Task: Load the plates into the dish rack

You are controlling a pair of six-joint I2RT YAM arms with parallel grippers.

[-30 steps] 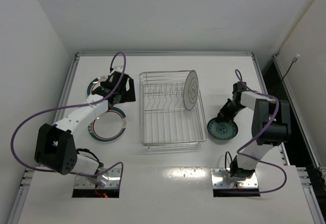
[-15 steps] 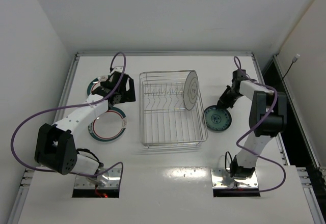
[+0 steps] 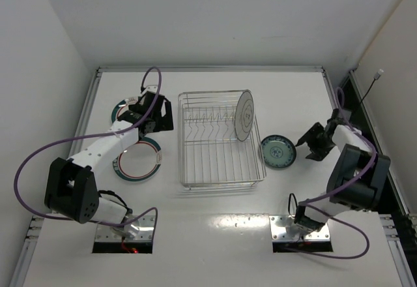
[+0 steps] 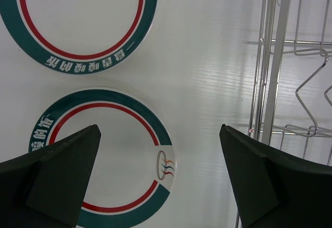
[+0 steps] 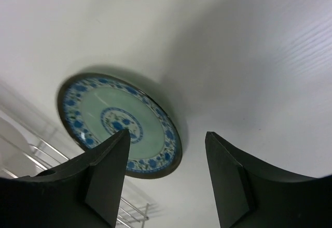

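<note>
Top external view shows one plate loaded so far. The ringed plate (image 3: 244, 115) stands on edge among the prongs at the right end of the rack (image 3: 221, 184). The blue plate (image 3: 278, 151) lies flat on the worktop (image 3: 215, 235), close against the rack's right side, right of centre in the frame. Your right hand (image 3: 307, 143) sits near it on its right, fingers apart, nothing between them, clear of the rim.

I judge the step in hand to be picking up this blue plate. It lies low and flat, so the next move calls for you to catch its rim between the fingers. Then tip it upright and lower it into a free slot left of the ringed plate.

At the left of the frame your left hand (image 3: 155, 114) hangs spread wide, holding nothing, above two plates lying flat: the near plate (image 3: 138, 163) and the far plate (image 3: 119, 111).

The arm covers much of the far plate from above, and the left wrist view cuts both plates off at its edges. The right wrist view shows the blue plate, with rack wires and part of the ringed plate in its lower left corner. You cannot tell whether the blue plate touches the rack.
</note>
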